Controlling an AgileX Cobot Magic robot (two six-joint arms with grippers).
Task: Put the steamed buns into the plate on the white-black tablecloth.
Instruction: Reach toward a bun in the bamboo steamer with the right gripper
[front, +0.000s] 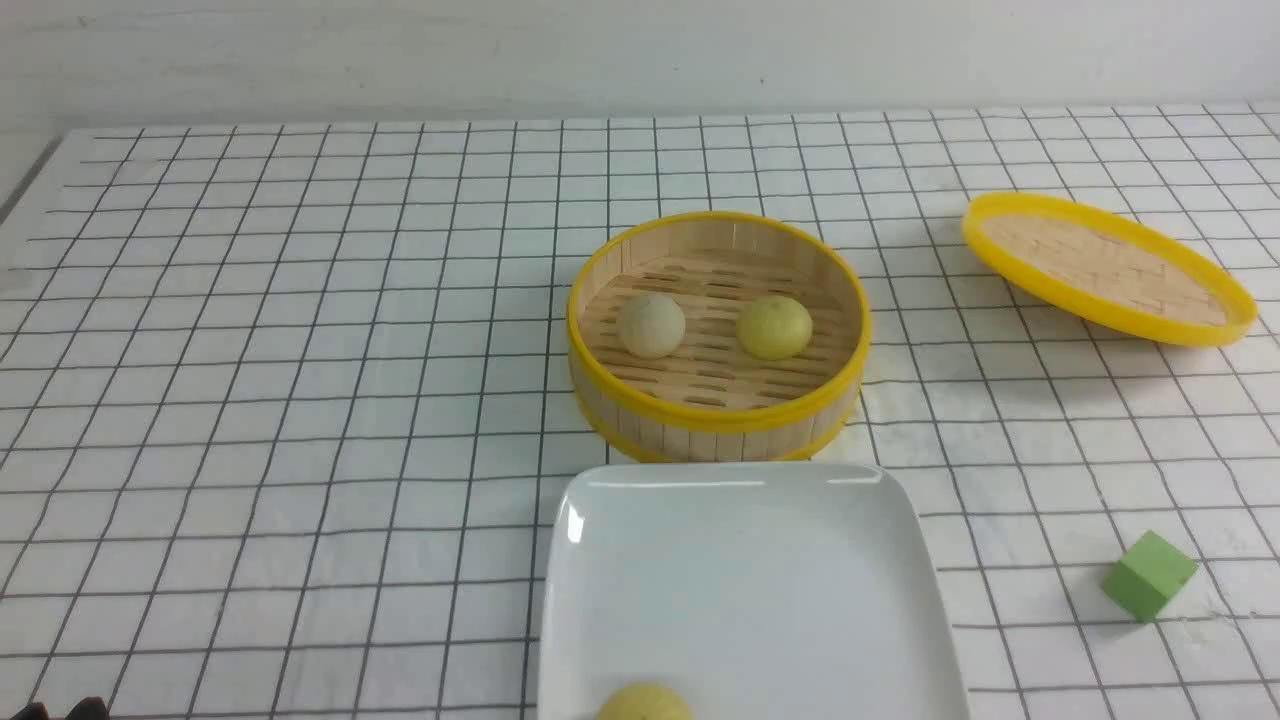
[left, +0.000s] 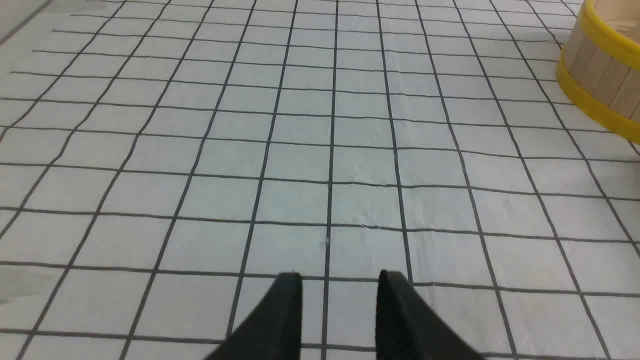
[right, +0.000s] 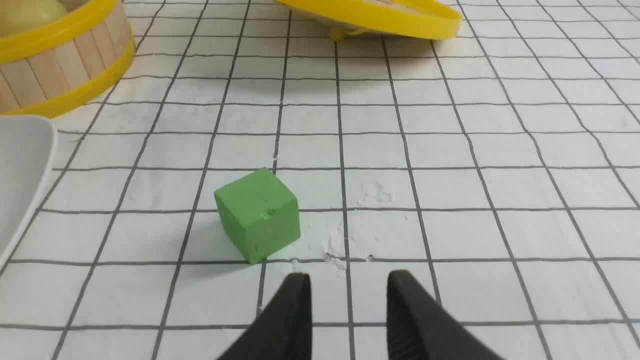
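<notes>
An off-white steamed bun (front: 651, 324) and a pale yellow bun (front: 774, 327) sit inside the bamboo steamer basket (front: 716, 410). A third yellow bun (front: 645, 702) lies on the white plate (front: 740, 560) at its near edge, on the white-black tablecloth (front: 300, 400). My left gripper (left: 340, 280) hangs open over bare cloth, the basket's wall (left: 600, 70) off to one side. My right gripper (right: 349, 280) is open with nothing in it, just short of the green cube (right: 258, 214). The plate's rim (right: 20, 170) and basket (right: 60, 55) show in the right wrist view.
The yellow-rimmed bamboo lid (front: 1105, 265) rests tilted on the cloth at the far right. The green cube (front: 1148, 574) sits to the right of the plate. A dark bit of the left arm (front: 60, 710) shows at the bottom left corner.
</notes>
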